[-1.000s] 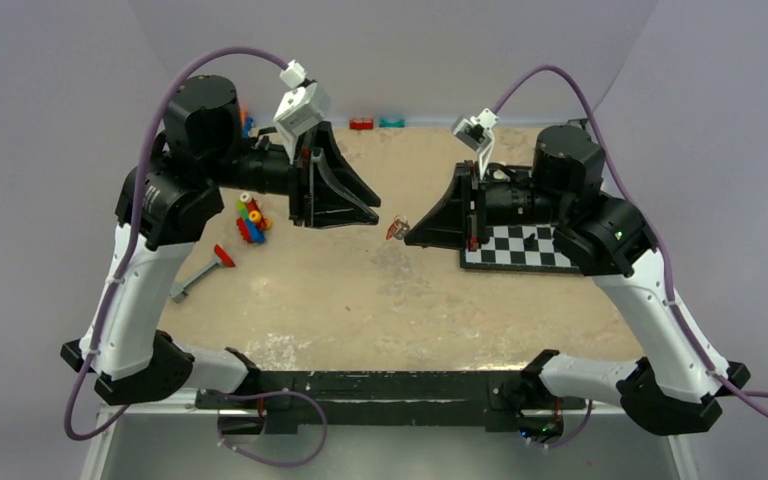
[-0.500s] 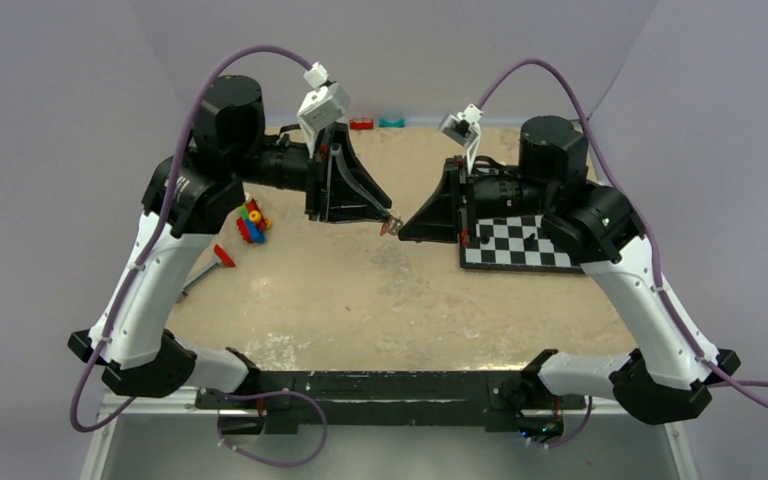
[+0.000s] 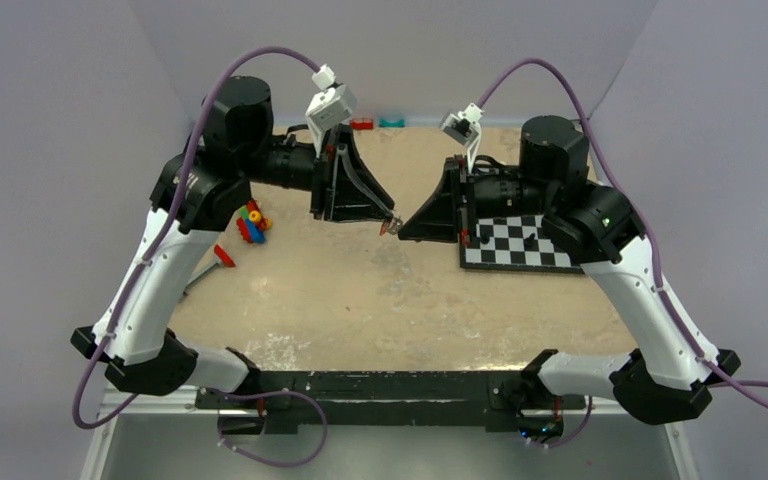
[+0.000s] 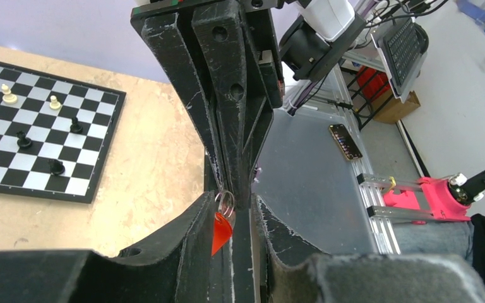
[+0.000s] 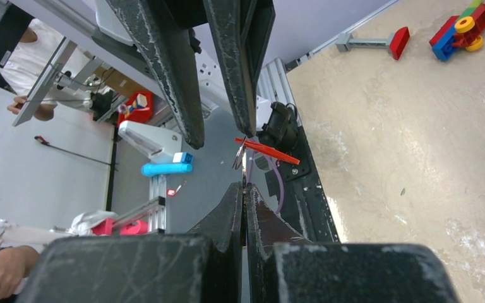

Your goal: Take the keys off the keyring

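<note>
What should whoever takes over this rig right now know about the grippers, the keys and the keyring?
Right gripper: shut on the keyring, holding it up above the table.
Left gripper: open, fingers apart at the red key that hangs from the ring, not clamped on it.
Done: ring lifted and brought between the two arms.
Left: close on the key and work it off the ring; no key looks separated yet.

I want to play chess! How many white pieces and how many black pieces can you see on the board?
White chess pieces: 2
Black chess pieces: 3
Total: 5, counting only the part of the chessboard that the left wrist view shows.
</note>
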### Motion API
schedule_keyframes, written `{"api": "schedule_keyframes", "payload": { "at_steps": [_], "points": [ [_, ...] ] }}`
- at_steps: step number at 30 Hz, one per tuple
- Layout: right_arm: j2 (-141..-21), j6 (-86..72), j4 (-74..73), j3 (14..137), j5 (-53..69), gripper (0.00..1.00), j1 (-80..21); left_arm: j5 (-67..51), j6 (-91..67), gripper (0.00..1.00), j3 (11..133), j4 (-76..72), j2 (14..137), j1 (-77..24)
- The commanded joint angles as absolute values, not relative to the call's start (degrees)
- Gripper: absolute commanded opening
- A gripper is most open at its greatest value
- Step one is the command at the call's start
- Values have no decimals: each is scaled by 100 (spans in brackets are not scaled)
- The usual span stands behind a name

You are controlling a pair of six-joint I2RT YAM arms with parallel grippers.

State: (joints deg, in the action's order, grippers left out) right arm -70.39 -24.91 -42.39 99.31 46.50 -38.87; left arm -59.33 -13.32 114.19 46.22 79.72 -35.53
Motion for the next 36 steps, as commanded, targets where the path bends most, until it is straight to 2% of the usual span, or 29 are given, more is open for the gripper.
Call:
{"api": "schedule_keyframes", "payload": {
  "at_steps": [1, 10, 17, 29, 36],
  "points": [
    [-6953, -2544, -4003, 10028, 4799, 0, -3906, -5947, -1383, 32, 11352, 4403, 8011, -3521],
    [-6935, -2593, -3948, 10003, 4810, 0, -3903, -5983, -1512, 31, 11131, 4143, 7974, -3522],
    [-6924, -2606, -3946, 9982, 4794, 0, -3908, -6038, -1567, 23, 11073, 4046, 7948, -3523],
    [-6882, -2610, -3946, 9932, 4751, 0, -3903, -6135, -1687, 23, 11001, 3863, 7912, -3520],
    [-6873, -2619, -3944, 9958, 4729, 0, -3903, -6069, -1661, 10, 10886, 3830, 7789, -3522]
  ]
}}
